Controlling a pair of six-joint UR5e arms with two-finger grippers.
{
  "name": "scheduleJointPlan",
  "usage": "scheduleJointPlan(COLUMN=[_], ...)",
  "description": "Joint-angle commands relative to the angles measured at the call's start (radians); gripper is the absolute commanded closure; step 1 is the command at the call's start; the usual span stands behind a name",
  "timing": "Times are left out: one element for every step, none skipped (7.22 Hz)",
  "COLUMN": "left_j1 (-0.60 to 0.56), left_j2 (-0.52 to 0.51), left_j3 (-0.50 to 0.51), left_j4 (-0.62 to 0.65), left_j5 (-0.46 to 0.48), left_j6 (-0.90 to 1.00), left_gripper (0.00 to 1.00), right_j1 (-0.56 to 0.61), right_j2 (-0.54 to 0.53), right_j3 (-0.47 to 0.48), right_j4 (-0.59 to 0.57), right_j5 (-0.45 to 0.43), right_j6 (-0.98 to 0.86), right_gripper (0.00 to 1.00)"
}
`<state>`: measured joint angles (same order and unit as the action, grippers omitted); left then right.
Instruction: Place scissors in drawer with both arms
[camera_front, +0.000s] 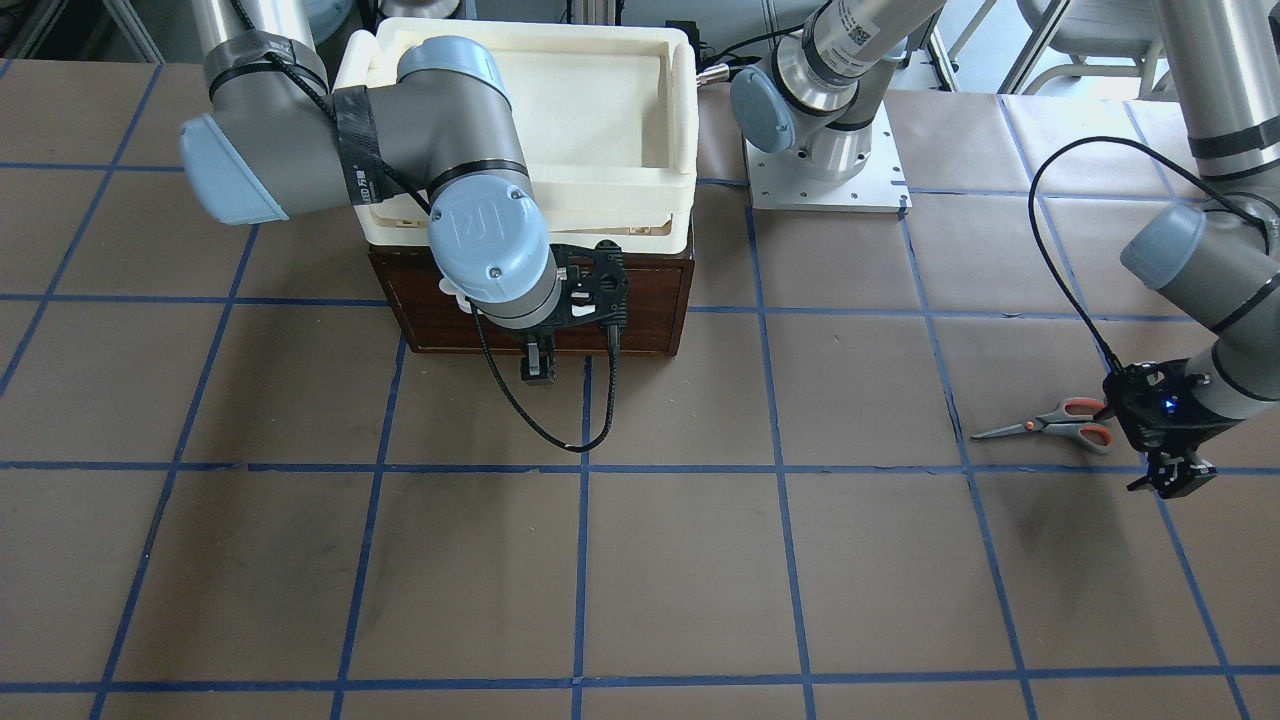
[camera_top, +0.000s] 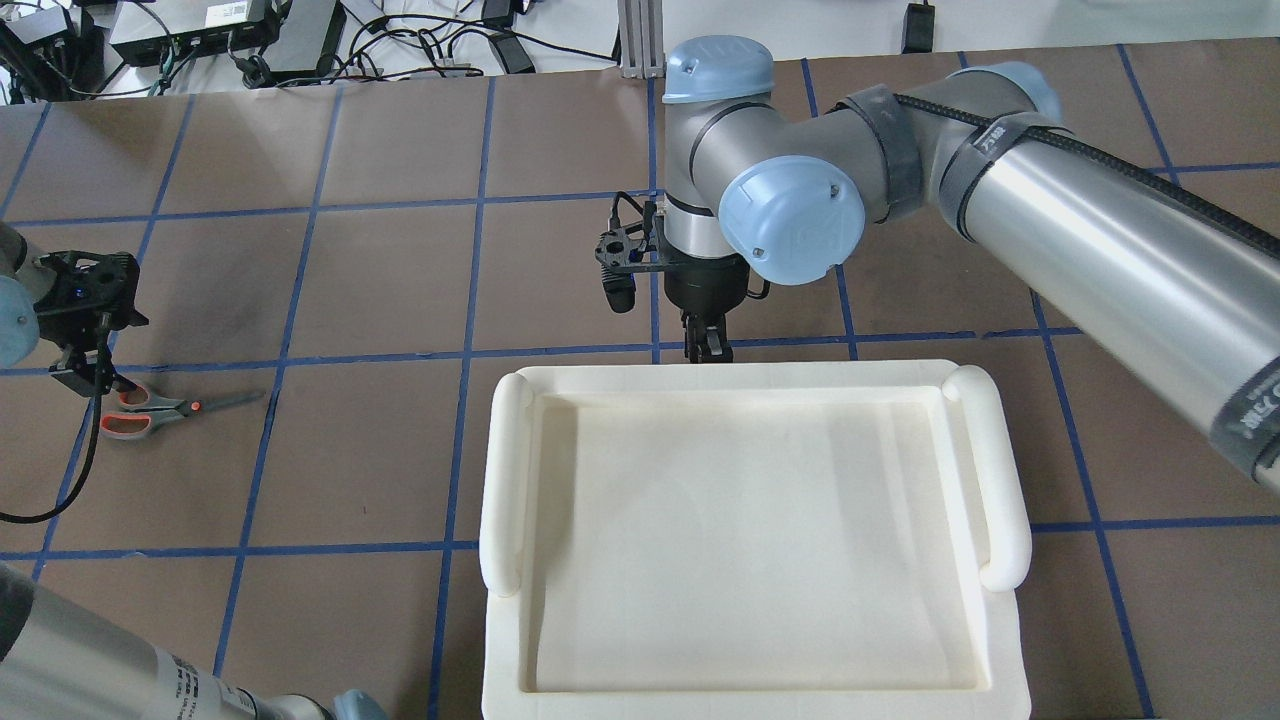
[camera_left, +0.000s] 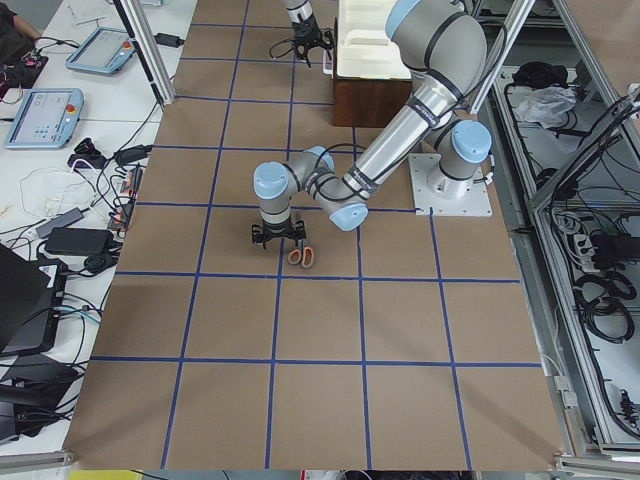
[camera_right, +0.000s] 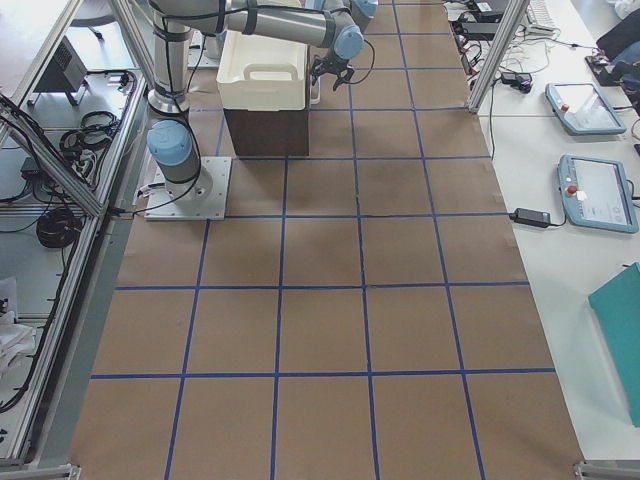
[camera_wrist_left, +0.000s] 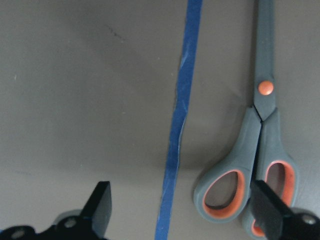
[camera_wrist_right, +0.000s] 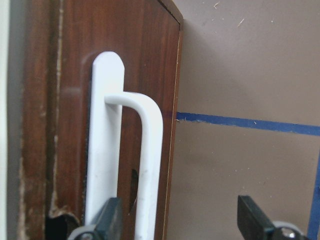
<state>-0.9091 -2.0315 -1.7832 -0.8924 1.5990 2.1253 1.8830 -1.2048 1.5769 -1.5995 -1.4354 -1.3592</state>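
Overhead looks forward-down; front view opposite, steep; both share tray (camera_top: 750, 372), scissors (camera_top: 160, 408); wrist cams close-up.

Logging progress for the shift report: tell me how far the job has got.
Done: nothing; the dark-brown wooden drawer is shut. In hand: right pincer open at its white bar handle; left pincer open by the grey-and-orange scissors lying on the table. Left: open, grasp, place.

A robotics lab: two industrial arms (camera_left: 400, 140) at a bench (camera_right: 320, 330) gridded in blue tape (camera_right: 320, 287), a teach pendant (camera_right: 600, 195) at right, cables (camera_top: 400, 50) along the top.
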Motion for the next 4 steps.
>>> scheduleJointPlan(left_j1=[-0.001, 0.002, 0.002, 0.007], left_j2=[0.026, 0.031, 0.037, 0.04], left_j3=[-0.063, -0.085, -0.087, -0.096], left_j4=[0.003, 0.001, 0.001, -0.002], left_j5=[-0.002, -0.001, -0.001, -0.001], left_j6=[0.12, 0.122, 0.14, 0.142], left_gripper=[0.09, 0.1, 0.09, 0.09], right_j1=[0.001, 0.001, 0.001, 0.001], right_j2=[0.034, 0.034, 0.034, 0.033], right_j3=[0.0, 0.0, 0.0, 0.0], right_j4=[-0.034, -0.034, -0.034, -0.036], right_j5=[-0.039, -0.04, -0.039, -0.039], right_j6=[0.002, 0.002, 0.002, 0.006], right_gripper=[0.2, 0.23, 0.33, 0.42])
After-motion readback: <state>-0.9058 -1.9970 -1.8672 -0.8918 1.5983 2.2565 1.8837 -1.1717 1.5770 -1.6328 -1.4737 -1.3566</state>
